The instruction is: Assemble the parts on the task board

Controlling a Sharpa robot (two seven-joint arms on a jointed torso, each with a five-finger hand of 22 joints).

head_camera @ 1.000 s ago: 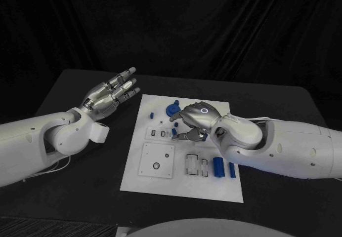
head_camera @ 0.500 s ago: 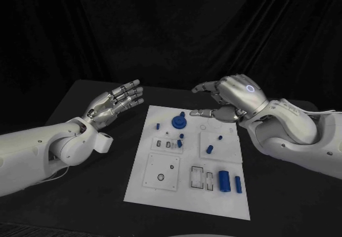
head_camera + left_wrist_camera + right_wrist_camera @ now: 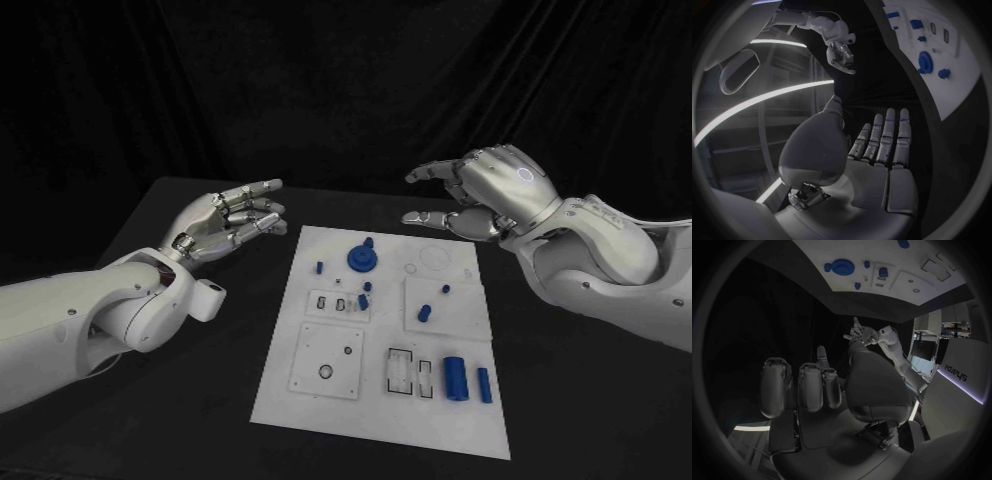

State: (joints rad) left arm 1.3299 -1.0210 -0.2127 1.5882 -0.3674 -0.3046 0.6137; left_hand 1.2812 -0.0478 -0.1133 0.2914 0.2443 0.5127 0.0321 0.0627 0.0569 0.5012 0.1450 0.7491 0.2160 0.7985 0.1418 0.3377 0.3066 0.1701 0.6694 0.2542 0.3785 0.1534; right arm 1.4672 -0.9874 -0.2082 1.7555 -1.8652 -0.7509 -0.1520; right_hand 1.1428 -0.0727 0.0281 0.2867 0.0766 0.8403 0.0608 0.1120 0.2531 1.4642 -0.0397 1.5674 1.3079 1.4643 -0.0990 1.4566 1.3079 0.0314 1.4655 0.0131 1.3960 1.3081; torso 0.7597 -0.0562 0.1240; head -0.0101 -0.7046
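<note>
The white task board [image 3: 387, 420] lies in the middle of the black table. A blue gear [image 3: 361, 258] stands near its far edge, with small blue pegs [image 3: 424, 313] around the middle and two blue cylinders [image 3: 456, 377] near the front right. My left hand [image 3: 231, 218] hovers left of the board's far corner, fingers half closed, holding nothing. My right hand [image 3: 483, 190] hangs high over the far right corner, fingers loosely bent and spread, empty. The left wrist view shows the left hand [image 3: 876, 155], board [image 3: 957, 92] and gear [image 3: 925, 62]. In the right wrist view are the board [image 3: 898, 290] and gear [image 3: 841, 266].
Several rectangular and round recesses [image 3: 408, 370] mark the board's near half. Black table [image 3: 159, 400] surrounds the board on all sides, with a dark curtain behind. The other hand appears in each wrist view: right hand [image 3: 841, 50], left hand [image 3: 861, 332].
My right hand has lifted off the middle of the board and drawn back up to the far right, empty. The left hand has barely moved. The head camera has shifted.
</note>
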